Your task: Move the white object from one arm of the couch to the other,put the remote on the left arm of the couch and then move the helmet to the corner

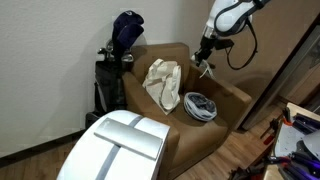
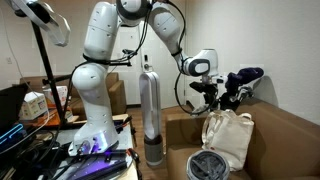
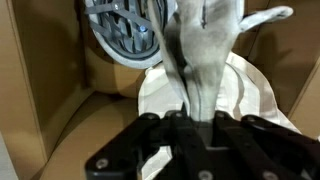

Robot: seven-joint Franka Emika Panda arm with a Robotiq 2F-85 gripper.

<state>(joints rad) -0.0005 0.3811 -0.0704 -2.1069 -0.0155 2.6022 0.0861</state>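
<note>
Your pincer (image 1: 205,62) is clamped tight on the white object (image 3: 205,40), which hangs in the air above the couch (image 1: 205,140), clear of both arms. On the couch seat the helmet (image 1: 199,106) lies just beside the cream cloth bag (image 1: 163,82).

Gripper (image 2: 207,97) above couch (image 2: 285,140) — helmet (image 2: 205,165) on seat, cream bag (image 2: 228,135) beside
</note>
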